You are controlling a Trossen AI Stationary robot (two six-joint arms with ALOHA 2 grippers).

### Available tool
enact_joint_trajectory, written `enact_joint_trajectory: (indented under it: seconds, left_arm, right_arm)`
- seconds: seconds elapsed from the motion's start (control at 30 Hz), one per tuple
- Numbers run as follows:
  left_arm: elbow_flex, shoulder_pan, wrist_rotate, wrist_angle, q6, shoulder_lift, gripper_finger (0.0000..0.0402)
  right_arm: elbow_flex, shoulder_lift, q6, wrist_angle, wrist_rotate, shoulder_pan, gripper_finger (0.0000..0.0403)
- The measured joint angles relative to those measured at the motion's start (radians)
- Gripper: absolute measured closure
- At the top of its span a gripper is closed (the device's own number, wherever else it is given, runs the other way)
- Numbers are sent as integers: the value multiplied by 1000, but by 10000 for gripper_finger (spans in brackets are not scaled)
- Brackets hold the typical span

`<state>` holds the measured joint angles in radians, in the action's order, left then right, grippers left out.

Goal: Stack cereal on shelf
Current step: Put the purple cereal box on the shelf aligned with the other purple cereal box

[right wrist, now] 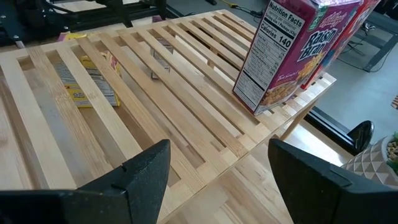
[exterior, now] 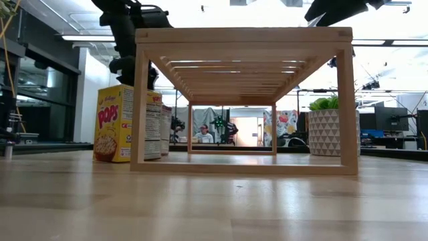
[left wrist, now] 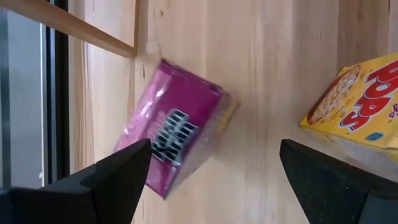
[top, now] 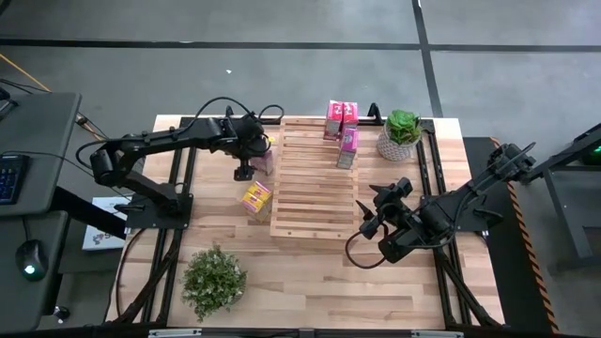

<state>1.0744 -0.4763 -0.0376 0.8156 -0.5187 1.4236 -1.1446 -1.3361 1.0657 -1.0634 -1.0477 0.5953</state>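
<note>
Wide-open left gripper [left wrist: 211, 180] hovers empty over the pink box [left wrist: 177, 127] beside the shelf [top: 315, 178], yellow box [top: 255, 196] close by, right gripper [top: 377, 208] parted and idle at the shelf's other side — next, descend and clamp.

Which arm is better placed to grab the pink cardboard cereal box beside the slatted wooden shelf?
Left. The left gripper hovers open right over the pink cardboard cereal box; the right gripper waits across the slatted wooden shelf.
</note>
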Motion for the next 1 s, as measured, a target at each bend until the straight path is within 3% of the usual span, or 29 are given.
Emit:
enact_joint_trajectory:
  seconds: [1.0]
  left_arm:
    - [0,0,-4,-113,60,-1,55]
  right_arm:
    - [-1,0,0,0,2,0,139]
